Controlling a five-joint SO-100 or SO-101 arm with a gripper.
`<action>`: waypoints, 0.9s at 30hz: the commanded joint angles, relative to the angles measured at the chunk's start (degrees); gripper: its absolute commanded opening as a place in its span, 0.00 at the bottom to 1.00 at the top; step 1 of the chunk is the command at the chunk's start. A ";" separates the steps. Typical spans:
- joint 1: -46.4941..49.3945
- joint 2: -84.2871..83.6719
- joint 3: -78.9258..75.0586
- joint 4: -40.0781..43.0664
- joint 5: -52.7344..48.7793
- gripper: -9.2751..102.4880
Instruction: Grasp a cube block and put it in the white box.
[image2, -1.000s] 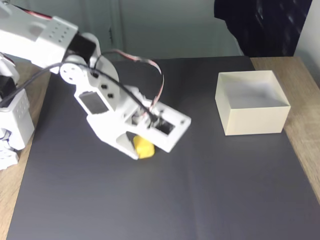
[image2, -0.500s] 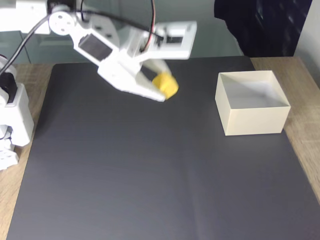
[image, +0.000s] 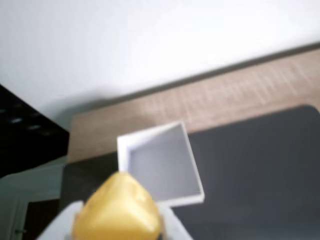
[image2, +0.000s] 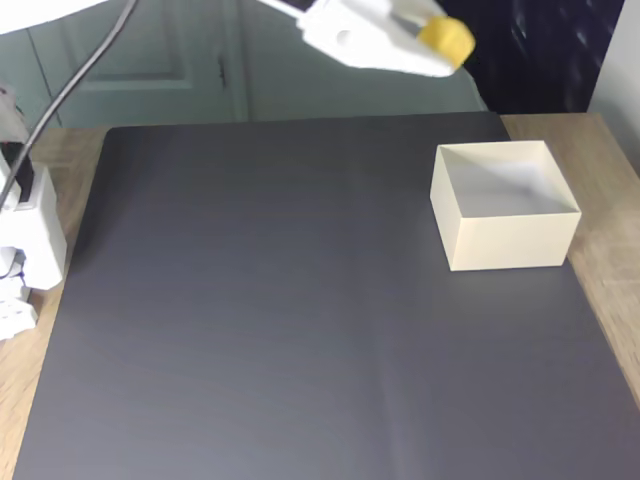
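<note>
High at the top of the fixed view, my gripper (image2: 440, 45) is shut on the yellow cube block (image2: 446, 37), which hangs in the air up and to the left of the white box (image2: 505, 207). In the wrist view the cube block (image: 117, 210) sits large at the bottom edge between my white fingers (image: 172, 227). Just beyond it lies the open white box (image: 160, 165), seen from above with nothing inside. The box stands on the right side of the dark mat, near the mat's far right corner.
A dark grey mat (image2: 290, 320) covers most of the wooden table (image2: 605, 250). The arm's white base (image2: 25, 245) stands at the left edge. A dark object (image2: 530, 50) sits behind the box at the back right.
The gripper lifted the yellow cube off the mat, then carried it up and to the right, from mid-mat to high near the box.
</note>
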 joint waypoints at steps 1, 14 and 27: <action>-0.44 -8.09 -12.22 -0.53 -0.44 0.08; 0.35 -33.40 -31.03 -0.97 -0.35 0.08; 0.44 -38.14 -31.03 -3.08 -0.18 0.08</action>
